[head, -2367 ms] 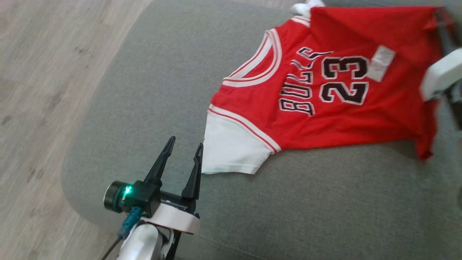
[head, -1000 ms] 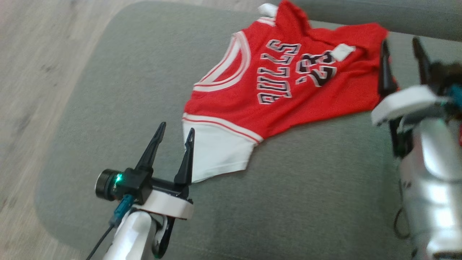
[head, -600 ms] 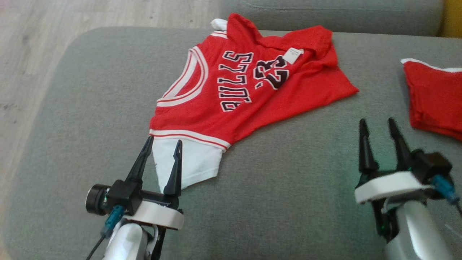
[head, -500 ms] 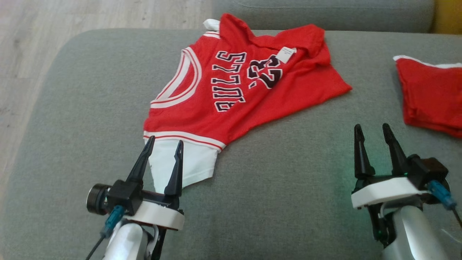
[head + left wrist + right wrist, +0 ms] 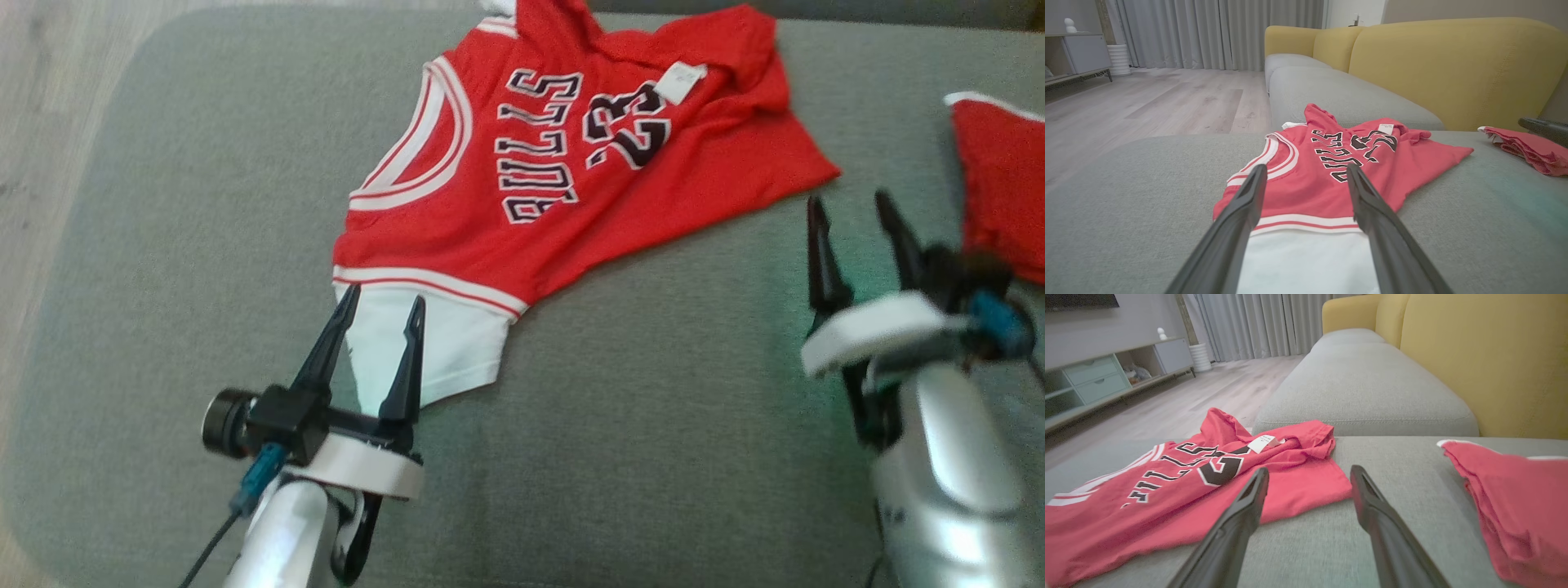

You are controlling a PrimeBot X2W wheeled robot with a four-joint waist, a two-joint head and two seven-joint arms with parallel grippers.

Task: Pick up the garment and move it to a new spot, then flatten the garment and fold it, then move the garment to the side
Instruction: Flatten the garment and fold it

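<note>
Head view, nearest first: the left gripper (image 5: 385,292) hangs with its two dark fingers spread wide over the white sleeve (image 5: 445,351) of the red jersey (image 5: 571,171), holding nothing. I cannot tell whether the tips touch the cloth. Across the grey seat cushion (image 5: 653,425), the right gripper (image 5: 847,197) is just as wide and empty. It has come forward in the last half second, so its tips now stand just short of the hem corner (image 5: 820,173) instead of well back on bare cushion. The whole picture has slid too, but that is the head moving; the jersey lies where it did, spread over the cushion's middle. Its far edge is rumpled, with a white label (image 5: 682,82) turned up. Farther right lies a second red garment (image 5: 1000,180). The two claws seem to be lining up on opposite ends for another pull, the right one having already held the hem and let go.
</note>
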